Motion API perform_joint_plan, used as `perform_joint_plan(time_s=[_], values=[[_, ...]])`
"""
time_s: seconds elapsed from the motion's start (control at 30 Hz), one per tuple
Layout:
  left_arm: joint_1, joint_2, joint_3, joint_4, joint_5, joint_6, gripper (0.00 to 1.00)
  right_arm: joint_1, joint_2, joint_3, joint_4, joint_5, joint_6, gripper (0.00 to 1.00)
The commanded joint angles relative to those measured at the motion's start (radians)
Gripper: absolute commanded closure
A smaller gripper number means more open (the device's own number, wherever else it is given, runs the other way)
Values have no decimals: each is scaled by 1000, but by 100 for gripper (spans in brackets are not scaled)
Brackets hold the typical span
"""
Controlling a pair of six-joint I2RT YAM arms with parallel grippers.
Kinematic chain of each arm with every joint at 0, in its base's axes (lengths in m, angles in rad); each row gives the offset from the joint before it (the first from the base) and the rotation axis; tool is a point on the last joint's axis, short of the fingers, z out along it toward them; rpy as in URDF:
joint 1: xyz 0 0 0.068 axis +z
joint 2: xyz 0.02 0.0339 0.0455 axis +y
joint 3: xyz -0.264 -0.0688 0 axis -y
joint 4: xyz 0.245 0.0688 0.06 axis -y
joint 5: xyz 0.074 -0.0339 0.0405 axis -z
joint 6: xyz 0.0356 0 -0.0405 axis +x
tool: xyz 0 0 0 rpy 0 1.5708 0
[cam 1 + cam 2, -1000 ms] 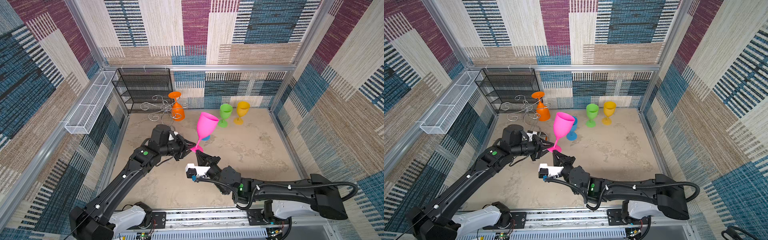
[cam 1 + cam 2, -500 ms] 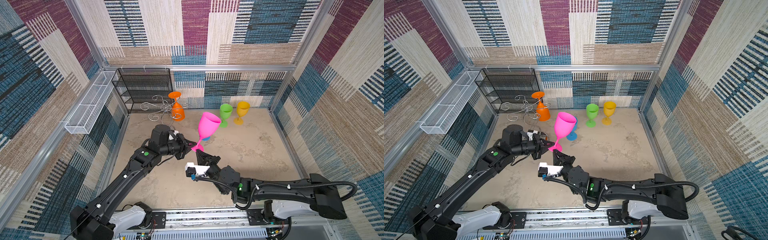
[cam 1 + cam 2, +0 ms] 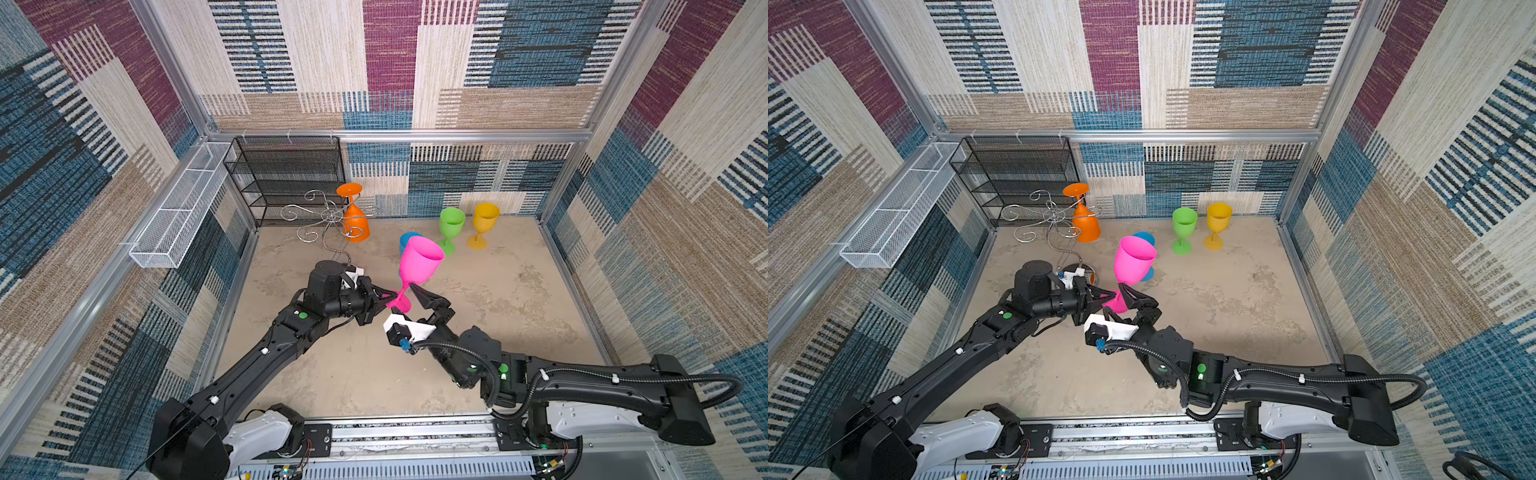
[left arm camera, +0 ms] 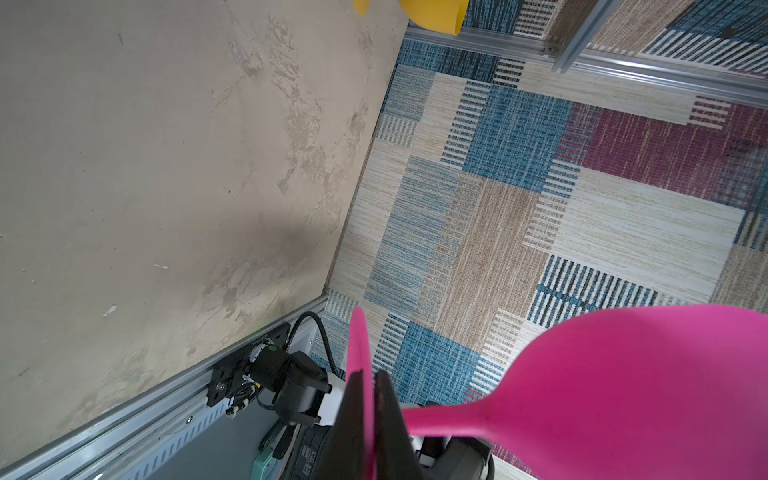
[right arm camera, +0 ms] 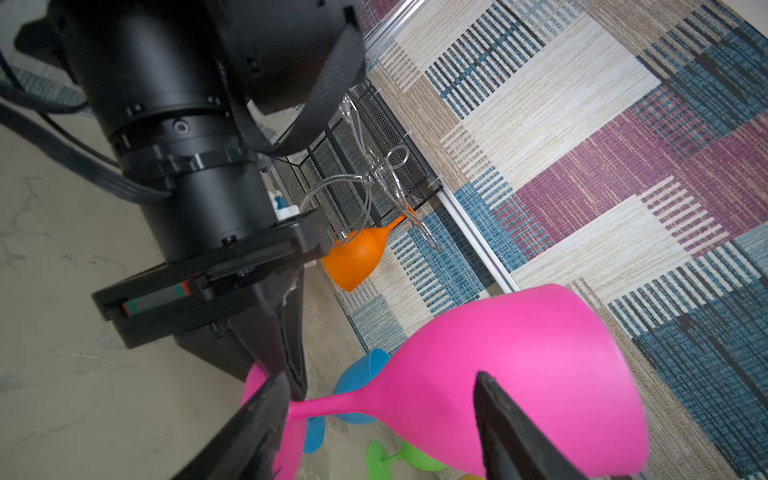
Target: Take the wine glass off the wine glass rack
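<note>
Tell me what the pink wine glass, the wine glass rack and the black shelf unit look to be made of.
The pink wine glass is probably plastic: opaque, evenly coloured, with a soft satin sheen and no transparency. The wine glass rack is likely chrome-plated metal wire, since its thin curled arms show bright mirror-like glints. The black shelf unit seems to be metal mesh with a matte black coating: a fine see-through grid on thin rods.
</note>
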Motion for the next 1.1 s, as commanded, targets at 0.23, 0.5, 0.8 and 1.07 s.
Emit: perform_joint_plan(time_s=[0.23, 0.5, 0.8, 1.07], values=[[18, -100, -111, 87, -46, 121, 100, -11, -101, 138, -328, -128, 419, 27], [30, -119, -232, 235, -47, 176, 100, -181, -96, 317, -595, -338, 801, 27], [35, -56, -289, 388, -3, 267, 100, -370, 72, 535, -867, -654, 1065, 32], [35, -13, -288, 399, 24, 327, 100, -380, 152, 662, -987, -774, 1169, 41]])
